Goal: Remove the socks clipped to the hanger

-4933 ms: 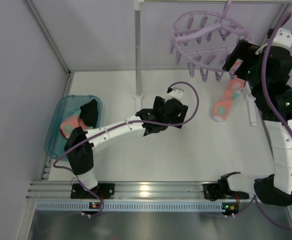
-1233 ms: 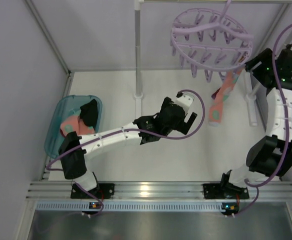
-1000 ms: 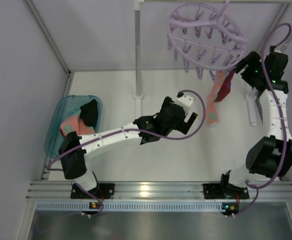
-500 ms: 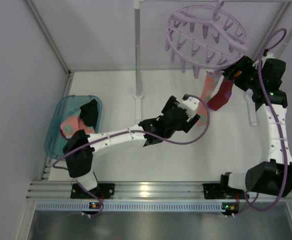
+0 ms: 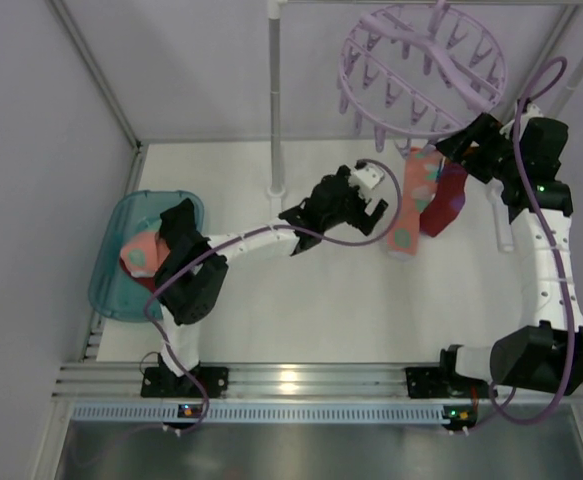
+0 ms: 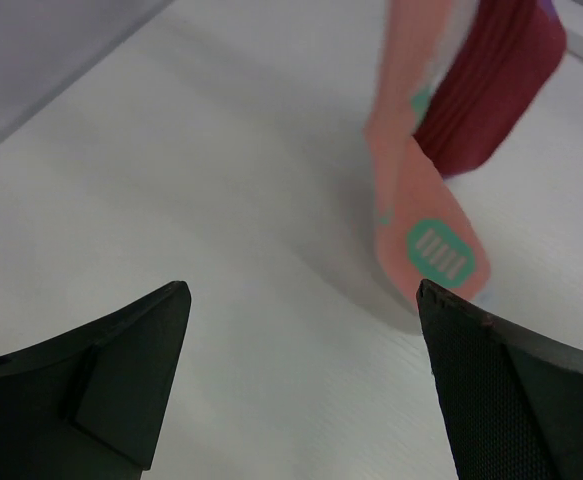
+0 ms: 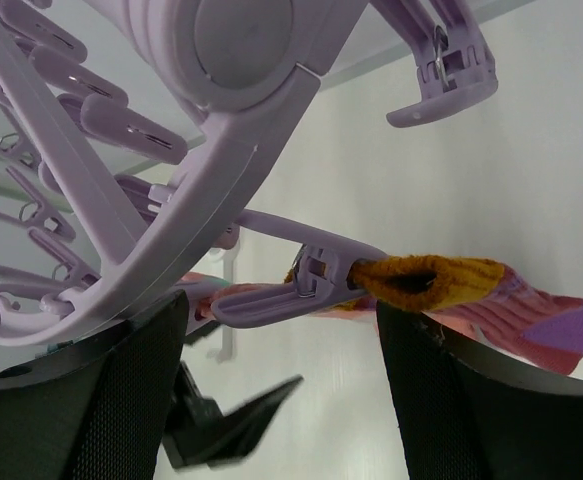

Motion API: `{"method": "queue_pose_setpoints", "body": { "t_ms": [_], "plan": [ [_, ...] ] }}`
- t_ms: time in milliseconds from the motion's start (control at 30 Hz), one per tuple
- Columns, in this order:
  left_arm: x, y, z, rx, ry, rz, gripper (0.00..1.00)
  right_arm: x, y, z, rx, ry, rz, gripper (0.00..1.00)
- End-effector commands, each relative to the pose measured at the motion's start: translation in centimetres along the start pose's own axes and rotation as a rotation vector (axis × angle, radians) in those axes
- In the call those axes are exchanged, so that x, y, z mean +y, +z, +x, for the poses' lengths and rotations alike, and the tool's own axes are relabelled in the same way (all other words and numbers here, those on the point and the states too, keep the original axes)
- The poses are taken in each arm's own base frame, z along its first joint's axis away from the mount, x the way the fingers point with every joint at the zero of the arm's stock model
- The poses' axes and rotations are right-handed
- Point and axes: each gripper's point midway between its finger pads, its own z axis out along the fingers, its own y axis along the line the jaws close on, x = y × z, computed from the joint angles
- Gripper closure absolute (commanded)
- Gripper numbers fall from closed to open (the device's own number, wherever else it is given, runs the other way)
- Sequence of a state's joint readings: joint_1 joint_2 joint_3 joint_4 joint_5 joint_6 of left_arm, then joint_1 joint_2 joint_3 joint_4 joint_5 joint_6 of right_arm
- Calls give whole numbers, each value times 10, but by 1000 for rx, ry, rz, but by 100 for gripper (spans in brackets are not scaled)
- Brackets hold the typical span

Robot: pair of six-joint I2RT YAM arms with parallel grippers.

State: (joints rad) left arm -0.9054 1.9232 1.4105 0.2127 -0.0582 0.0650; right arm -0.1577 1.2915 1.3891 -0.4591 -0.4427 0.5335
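Hanger (image 7: pixel 241 40) hangs far right above the table (image 5: pixel 301 310), with pink sock (image 5: pixel 408 210) and red sock (image 5: pixel 445 200) dangling from it. Left gripper (image 6: pixel 301 292) is wide apart and empty, near the pink sock. Right gripper (image 7: pixel 281 305) has its jaws apart, straddling the peg (image 7: pixel 311 285) that bites an orange cuff (image 7: pixel 431 272). Best to squeeze the peg open first, then pull the sock down.

you see two socks (image 5: pixel 411 205) hanging at the hanger's (image 5: pixel 426 50) six o'clock, the left gripper (image 5: pixel 374 197) spread wide at their nine o'clock.
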Motion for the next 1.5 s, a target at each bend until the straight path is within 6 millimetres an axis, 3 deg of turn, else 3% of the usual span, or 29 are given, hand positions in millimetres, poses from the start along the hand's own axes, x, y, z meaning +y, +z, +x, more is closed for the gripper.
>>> {"method": "queue_pose_setpoints", "body": {
  "t_ms": [0, 133, 300, 467, 733, 767, 800, 933, 967, 1033, 1067, 1100, 1133, 1167, 1200, 1233, 1333, 1467],
  "plan": [
    [15, 4, -68, -238, -39, 166, 2, 16, -6, -11, -32, -53, -43, 27],
    [9, 9, -63, -286, -10, 356, 2, 17, -10, -12, -48, -75, -43, 27],
    [7, 24, -54, -321, 18, 424, 2, 19, -12, -16, -61, -91, -44, 27],
    [-1, 37, -58, -395, 23, 381, 2, 22, -13, -16, -67, -79, -63, 27],
    [-21, 82, -52, -435, 9, 354, 2, 27, -23, -20, -94, -93, -62, 27],
    [-23, 86, -64, -463, 15, 354, 2, 28, -23, -20, -94, -94, -60, 27],
    [-24, 97, -51, -446, 8, 351, 2, 28, -24, -20, -96, -94, -61, 27],
    [-25, 112, -47, -449, -41, 351, 3, 27, -23, -17, -88, -90, -68, 27],
    [-25, 113, -49, -454, -43, 351, 6, 26, -23, -15, -86, -89, -63, 27],
    [-25, 113, -46, -446, -46, 352, 40, 24, -26, -16, -96, -90, -47, 27],
    [-27, 111, -40, -430, -60, 354, 50, 23, -27, -15, -101, -91, -39, 27],
    [-26, 104, -50, -441, -62, 356, 58, 24, -32, -15, -104, -89, -33, 27],
    [-27, 100, -51, -438, -69, 359, 81, 22, -35, -17, -120, -98, -9, 27],
    [-28, 92, -54, -433, -78, 356, 94, 24, -37, -16, -120, -111, -2, 27],
    [-28, 87, -57, -430, -91, 343, 100, 24, -42, -13, -112, -117, 17, 27],
    [-28, 83, -58, -426, -105, 334, 100, 23, -44, -14, -120, -137, 48, 27],
    [-40, 60, -64, -413, -126, 350, 100, 45, -55, -10, -114, -188, 17, 27],
    [-53, 19, -72, -395, -178, 418, 100, 59, -65, -7, -115, -230, -18, 28]
  ]
}}
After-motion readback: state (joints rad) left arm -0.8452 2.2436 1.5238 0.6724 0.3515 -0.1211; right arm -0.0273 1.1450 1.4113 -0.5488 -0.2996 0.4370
